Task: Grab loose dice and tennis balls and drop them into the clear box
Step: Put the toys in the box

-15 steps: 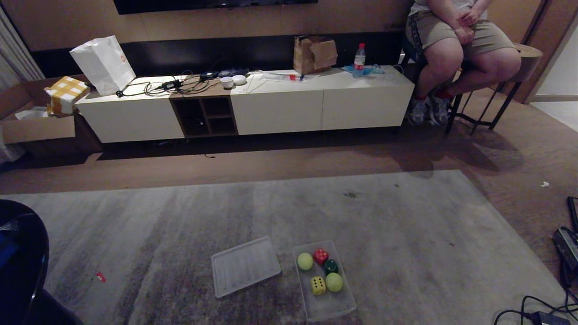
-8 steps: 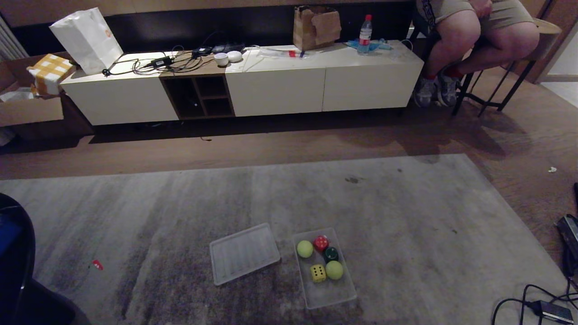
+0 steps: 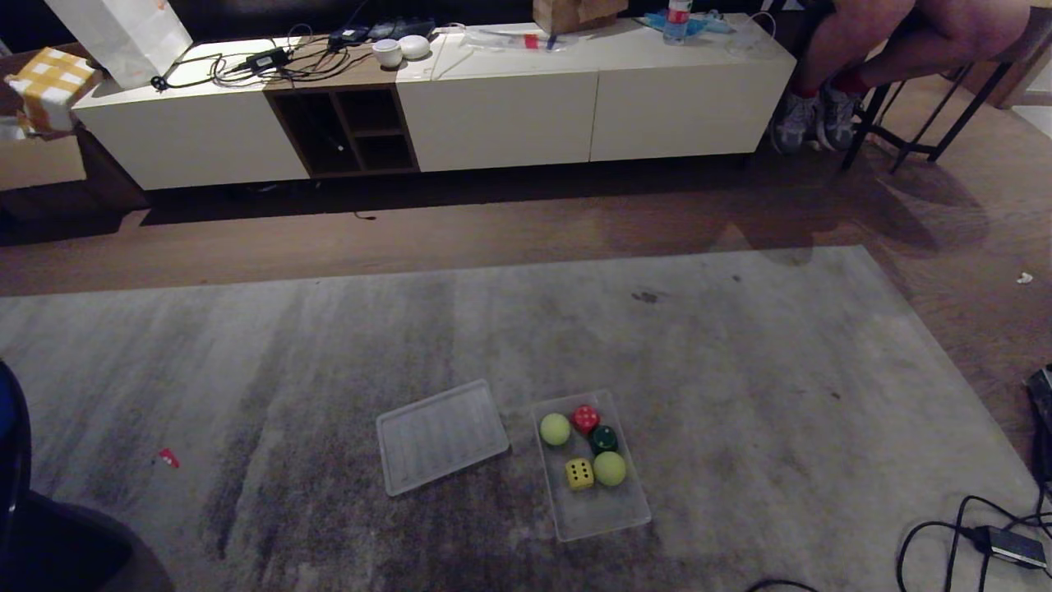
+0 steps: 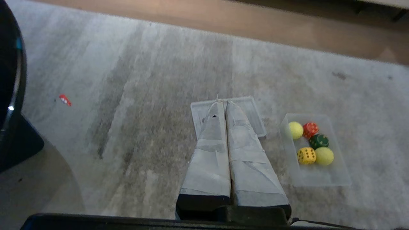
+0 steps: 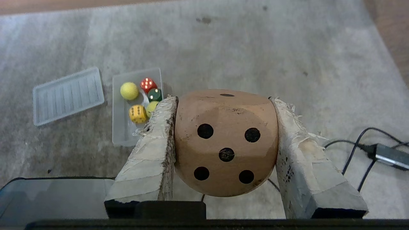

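Observation:
The clear box (image 3: 593,511) lies on the grey rug, low and centre in the head view. Inside it are two tennis balls (image 3: 555,428) (image 3: 609,468) and three small dice: red (image 3: 585,418), dark green (image 3: 603,438) and yellow (image 3: 579,474). My right gripper (image 5: 223,99) is shut on a large beige die (image 5: 225,140) with dark dots, held above the rug to the right of the box (image 5: 120,131). My left gripper (image 4: 222,103) is shut and empty, hanging over the lid. Neither gripper shows in the head view.
The box's flat lid (image 3: 441,436) lies just left of it. Black cables and an adapter (image 3: 1007,547) trail at the rug's right corner. A low white cabinet (image 3: 493,115) runs along the far wall, beside a seated person's legs (image 3: 871,33). A red scrap (image 3: 168,457) lies left.
The whole head view has shifted: cabinet, rug and box sit higher in the picture, so the camera has moved. The box, its contents and the lid keep their places on the rug.

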